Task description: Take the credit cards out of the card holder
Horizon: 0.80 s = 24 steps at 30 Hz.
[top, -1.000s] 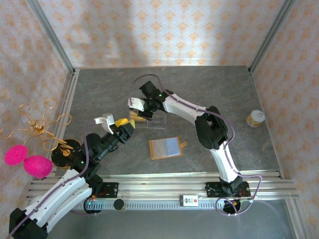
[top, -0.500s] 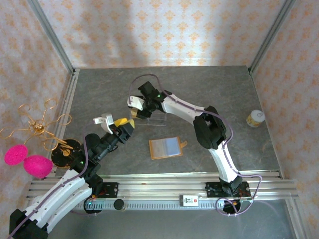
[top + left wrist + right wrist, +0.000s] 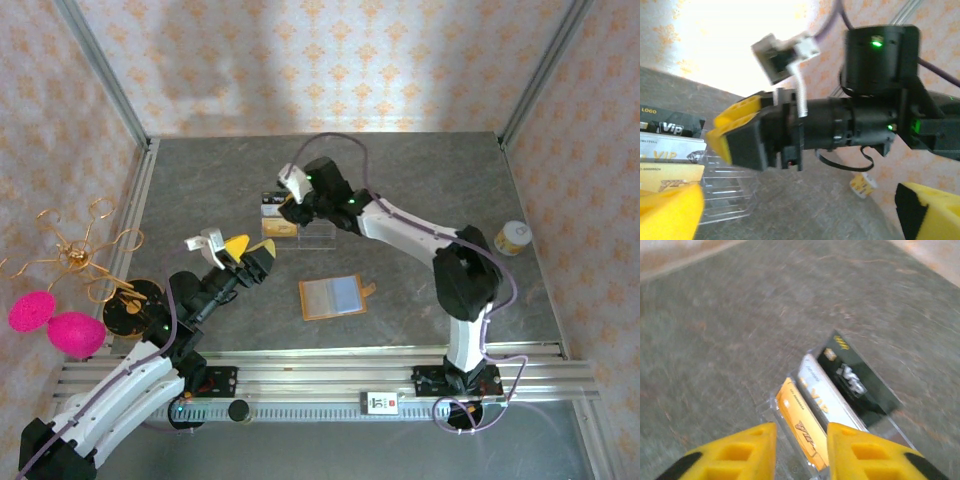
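Slotted in the clear acrylic stand [image 3: 318,238], 3 credit cards [image 3: 827,390] look light, stiff and slick: pinch a top edge. Nearby the card holder [image 3: 332,297] lies open. Above the cards hovers the right gripper [image 3: 800,434], jaws narrow and empty; the left gripper [image 3: 248,250] gapes wide.

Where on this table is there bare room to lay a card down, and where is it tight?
Bare: the back strip between the rear wall and the acrylic stand; the right side from the right arm to the side wall, apart from the small can. Crowded: the middle, where the left gripper, right gripper, stand and card holder cluster.
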Available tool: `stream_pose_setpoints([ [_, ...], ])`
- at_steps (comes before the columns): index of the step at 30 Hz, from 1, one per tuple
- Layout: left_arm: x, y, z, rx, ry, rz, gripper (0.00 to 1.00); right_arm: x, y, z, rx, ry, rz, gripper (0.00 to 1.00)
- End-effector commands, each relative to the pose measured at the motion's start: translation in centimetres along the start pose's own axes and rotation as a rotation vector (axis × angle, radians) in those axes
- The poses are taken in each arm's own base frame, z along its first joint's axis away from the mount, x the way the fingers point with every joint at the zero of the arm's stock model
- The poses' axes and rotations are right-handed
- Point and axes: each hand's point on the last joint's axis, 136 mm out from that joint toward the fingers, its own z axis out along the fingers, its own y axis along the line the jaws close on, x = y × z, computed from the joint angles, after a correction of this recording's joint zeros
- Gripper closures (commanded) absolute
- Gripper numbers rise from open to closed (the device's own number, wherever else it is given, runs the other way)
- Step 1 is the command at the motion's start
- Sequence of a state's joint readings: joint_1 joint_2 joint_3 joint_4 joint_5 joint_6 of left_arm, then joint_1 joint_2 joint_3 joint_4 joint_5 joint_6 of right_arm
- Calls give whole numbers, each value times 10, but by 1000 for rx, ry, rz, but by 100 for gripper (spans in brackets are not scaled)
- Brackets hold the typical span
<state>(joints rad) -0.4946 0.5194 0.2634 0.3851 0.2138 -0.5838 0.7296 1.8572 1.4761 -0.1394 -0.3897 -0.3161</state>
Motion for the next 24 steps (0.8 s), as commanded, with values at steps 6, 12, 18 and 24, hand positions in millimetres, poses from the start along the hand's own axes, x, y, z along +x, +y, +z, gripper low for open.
stream_pose_setpoints([
  [6,-32,0,-11,25,-193,-132,1,35,-42,-23,224,66,389,93],
  [12,-25,-12,-1,38,-85,-51,1,60,-59,-9,328,188,419,100],
  [18,-14,-10,8,8,8,-8,9,62,-83,10,409,229,425,100],
  [24,-13,-14,6,30,9,-8,11,50,-96,17,443,218,420,100],
])
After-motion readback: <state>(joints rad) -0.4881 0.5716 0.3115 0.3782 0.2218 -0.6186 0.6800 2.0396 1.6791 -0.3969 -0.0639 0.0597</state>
